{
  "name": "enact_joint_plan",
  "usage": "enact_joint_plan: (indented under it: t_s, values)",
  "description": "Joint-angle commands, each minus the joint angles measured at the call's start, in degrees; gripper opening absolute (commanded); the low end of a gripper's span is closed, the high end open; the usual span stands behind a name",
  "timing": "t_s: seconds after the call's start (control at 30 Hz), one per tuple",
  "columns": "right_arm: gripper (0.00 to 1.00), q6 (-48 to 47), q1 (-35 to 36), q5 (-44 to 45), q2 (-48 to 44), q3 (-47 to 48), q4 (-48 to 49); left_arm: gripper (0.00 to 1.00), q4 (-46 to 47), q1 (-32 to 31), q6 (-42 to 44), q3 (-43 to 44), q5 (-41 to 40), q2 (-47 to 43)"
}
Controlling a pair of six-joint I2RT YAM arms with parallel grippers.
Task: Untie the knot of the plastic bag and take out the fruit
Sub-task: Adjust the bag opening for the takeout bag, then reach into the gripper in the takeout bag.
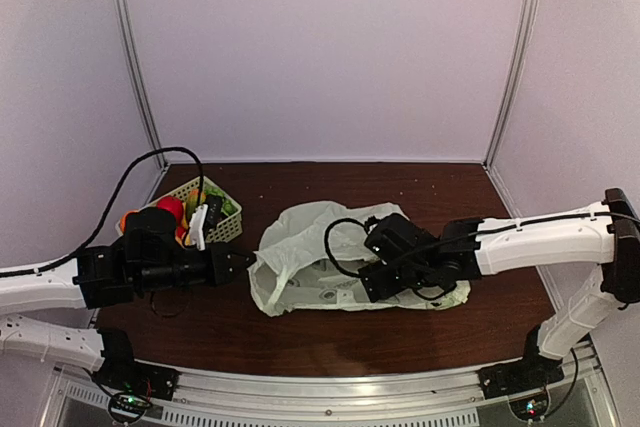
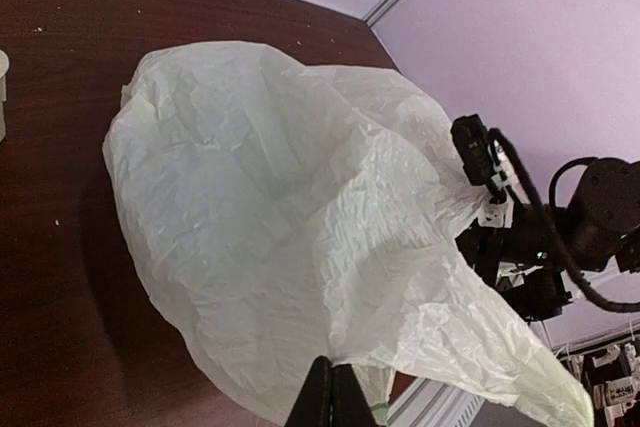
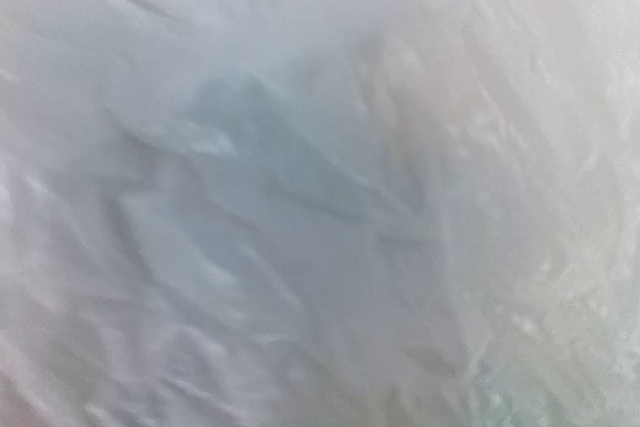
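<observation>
The pale, crinkly plastic bag lies spread on the dark table between my two arms. My left gripper is shut on a fold at the bag's left edge; in the left wrist view its closed tips pinch the plastic bag. My right gripper sits low on the bag's right part, its fingers hidden. The right wrist view holds nothing but the bag's plastic pressed close. The knot does not show. Red and orange fruit sits in the basket, partly behind my left arm.
A pale green slotted basket stands at the back left, close to my left arm. The right arm shows beyond the bag in the left wrist view. White walls and metal posts enclose the table on three sides.
</observation>
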Motion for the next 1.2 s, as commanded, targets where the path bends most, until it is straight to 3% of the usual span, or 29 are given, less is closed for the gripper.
enact_joint_plan:
  t_s: [0.0, 0.1, 0.27, 0.4, 0.8, 1.17]
  values:
    - [0.85, -1.3, -0.3, 2.4, -2.0, 4.1, 1.5, 0.0, 3.5, -0.2, 3.6, 2.0, 3.6, 2.4]
    - [0.82, -3.9, -0.2, 1.7, -0.6, 5.9, 3.3, 0.0, 4.1, -0.2, 3.8, 2.9, 4.9, 3.0]
    - [0.7, -8.0, -0.2, 1.5, 4.3, 8.3, 5.7, 0.0, 4.5, -0.2, 3.3, 3.1, 6.1, 3.0]
    - [0.68, -9.6, -0.5, 4.0, 8.2, 10.3, 7.7, 0.0, 3.7, -0.2, 2.8, 2.7, 6.4, 2.9]
    - [0.86, -12.9, -7.0, 4.0, 16.0, 14.1, 15.3, 0.0, 1.5, -0.2, 1.4, 2.2, 8.7, 1.8]
    - [0.95, -17.4, -11.6, -9.7, 23.4, 17.2, 25.4, 0.0, 2.8, -0.2, 1.2, 2.6, 14.8, 2.9]
